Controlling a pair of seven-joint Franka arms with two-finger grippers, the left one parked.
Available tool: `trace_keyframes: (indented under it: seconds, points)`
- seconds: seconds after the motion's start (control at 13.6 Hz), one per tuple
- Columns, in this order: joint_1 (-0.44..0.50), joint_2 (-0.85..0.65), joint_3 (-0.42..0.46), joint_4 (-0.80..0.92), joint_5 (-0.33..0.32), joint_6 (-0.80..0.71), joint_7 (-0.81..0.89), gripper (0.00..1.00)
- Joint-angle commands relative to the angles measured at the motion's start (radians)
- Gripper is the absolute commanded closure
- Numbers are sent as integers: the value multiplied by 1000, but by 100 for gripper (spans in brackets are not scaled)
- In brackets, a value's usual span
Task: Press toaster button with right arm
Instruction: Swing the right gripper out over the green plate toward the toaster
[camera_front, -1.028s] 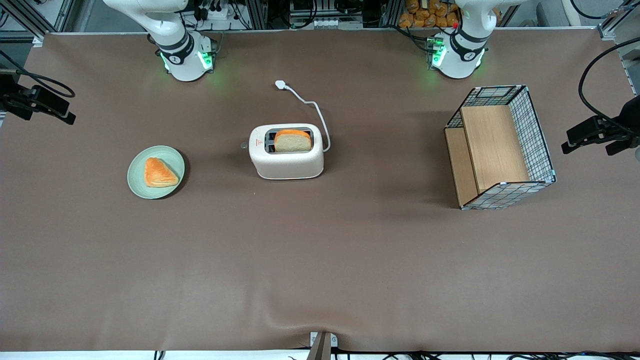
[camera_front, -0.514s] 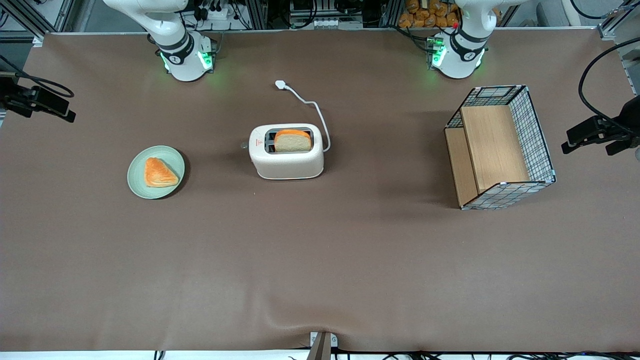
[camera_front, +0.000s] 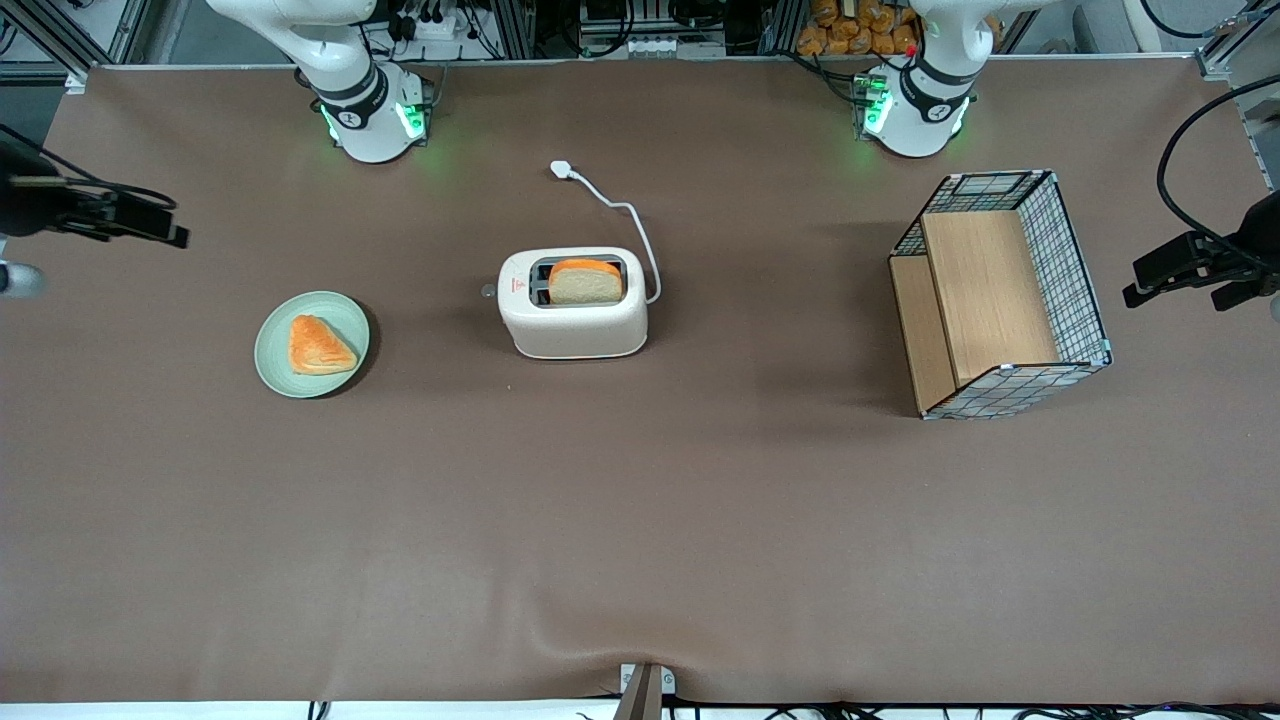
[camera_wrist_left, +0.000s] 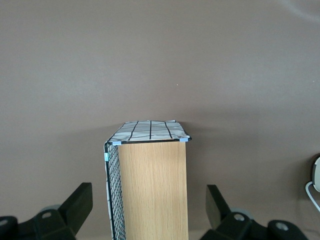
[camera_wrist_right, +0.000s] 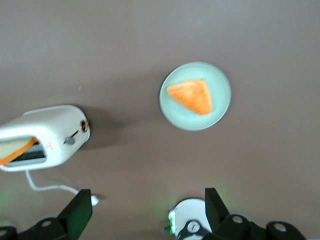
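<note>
The cream-white toaster (camera_front: 573, 305) stands mid-table with a bread slice (camera_front: 585, 284) in one slot. It also shows in the right wrist view, toaster (camera_wrist_right: 50, 135). The toaster button (camera_front: 488, 291) is a small grey knob on the narrow end face that looks toward the working arm's end of the table; button (camera_wrist_right: 70, 141) sits by a slot in that face. My right arm's gripper (camera_front: 165, 232) hangs over the working arm's end of the table, well apart from the toaster. The gripper (camera_wrist_right: 147, 214) is open with nothing between its fingers.
A pale green plate (camera_front: 275, 365) holding a triangular pastry (camera_front: 318, 346) lies between the gripper and the toaster, a little nearer the front camera. The white cord runs to its plug (camera_front: 562, 170). A wire-mesh basket (camera_front: 1075, 260) with wooden panels stands toward the parked arm's end.
My right arm's gripper has shifted a little way over the table toward the toaster. The toaster, the plate and the basket have not moved.
</note>
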Motion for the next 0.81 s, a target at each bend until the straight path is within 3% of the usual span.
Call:
trace_keyframes:
  seconds: [0.0,0.29,0.73]
  points:
    - [-14,-7,11,-88,64,3,14,0]
    - [-5,-12,13,-204,191,43,14,0]
    - [111,-16,16,-359,212,213,14,0]
